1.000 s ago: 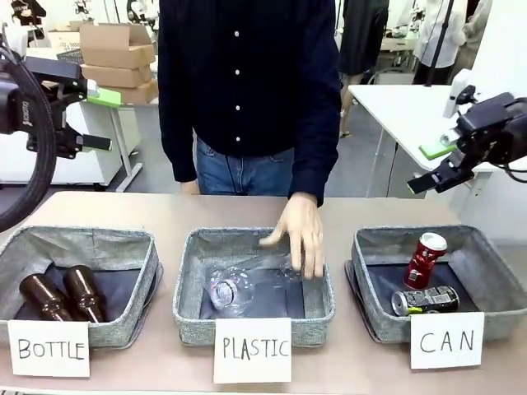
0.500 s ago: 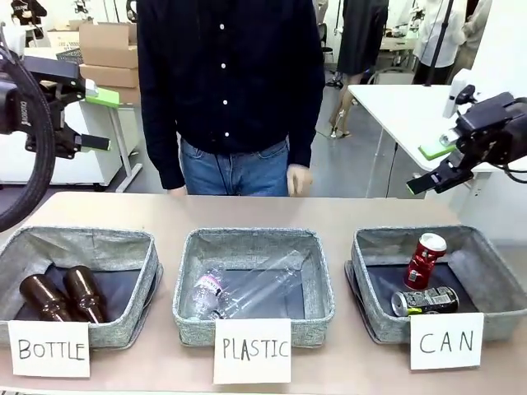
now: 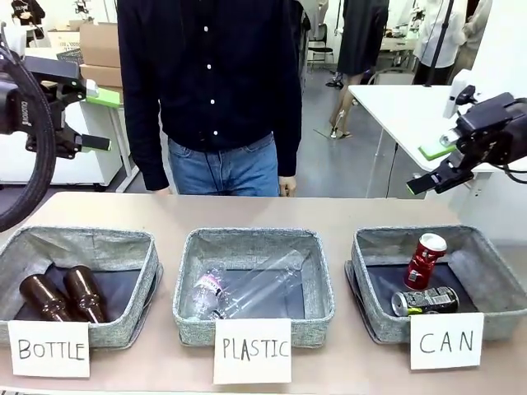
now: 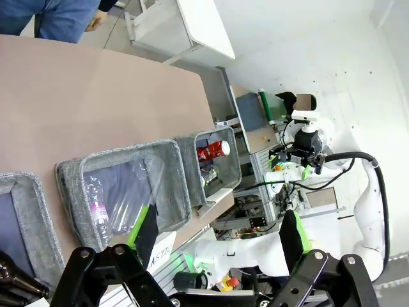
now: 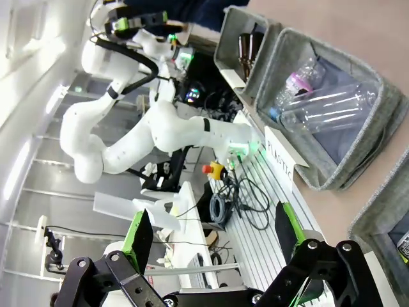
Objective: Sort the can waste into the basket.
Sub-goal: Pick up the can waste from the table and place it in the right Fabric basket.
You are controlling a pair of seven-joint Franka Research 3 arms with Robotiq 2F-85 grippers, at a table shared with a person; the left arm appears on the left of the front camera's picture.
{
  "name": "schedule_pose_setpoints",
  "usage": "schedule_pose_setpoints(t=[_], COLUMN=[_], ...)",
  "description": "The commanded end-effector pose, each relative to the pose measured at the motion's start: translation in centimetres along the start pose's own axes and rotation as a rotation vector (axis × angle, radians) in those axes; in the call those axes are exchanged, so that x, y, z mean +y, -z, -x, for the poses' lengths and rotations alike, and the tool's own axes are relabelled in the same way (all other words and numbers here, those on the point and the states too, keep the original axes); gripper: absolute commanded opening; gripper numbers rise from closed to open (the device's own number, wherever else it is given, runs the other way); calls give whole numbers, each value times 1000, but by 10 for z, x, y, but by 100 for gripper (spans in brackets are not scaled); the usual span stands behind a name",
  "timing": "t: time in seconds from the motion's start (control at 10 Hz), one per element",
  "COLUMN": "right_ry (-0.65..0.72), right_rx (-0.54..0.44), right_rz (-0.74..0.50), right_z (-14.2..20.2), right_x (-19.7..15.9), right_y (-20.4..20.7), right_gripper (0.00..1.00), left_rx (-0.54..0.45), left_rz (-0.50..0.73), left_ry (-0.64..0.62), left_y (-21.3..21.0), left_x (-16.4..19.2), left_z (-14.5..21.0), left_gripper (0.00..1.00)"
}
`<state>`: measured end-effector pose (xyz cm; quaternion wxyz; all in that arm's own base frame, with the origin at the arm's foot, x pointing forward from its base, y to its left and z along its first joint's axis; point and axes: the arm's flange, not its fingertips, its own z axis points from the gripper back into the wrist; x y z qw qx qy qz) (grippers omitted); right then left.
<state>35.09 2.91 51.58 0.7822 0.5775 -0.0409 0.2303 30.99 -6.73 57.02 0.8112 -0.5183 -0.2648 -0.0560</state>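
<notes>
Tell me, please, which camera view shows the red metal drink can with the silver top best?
The front view: the red metal drink can stands unobstructed there. The left wrist view shows it small and sideways; the right wrist view doesn't clearly show it.

I see both cans in the grey basket (image 3: 486,271) carded "CAN" at the right: the red can (image 3: 425,260) stands tilted, the black can (image 3: 425,300) lies on its side just nearer.

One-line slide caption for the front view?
Red can and black can lie in the CAN basket; both open grippers, left and right, are raised.
</notes>
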Motion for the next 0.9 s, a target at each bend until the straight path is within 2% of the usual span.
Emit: schedule_pose_setpoints(t=[0.0,0.8], right_ry=[-12,-12], right_rx=[4,4], right_rz=[-1,-1], right_z=[1,1], right_x=[0,0], right_y=[1,1], right_gripper=[100,100], left_rx=[-11,-11], left_rz=[15,15], left_ry=[17,17], left_y=[1,1], left_x=[1,1], left_z=[-1,-1], left_gripper=[100,100])
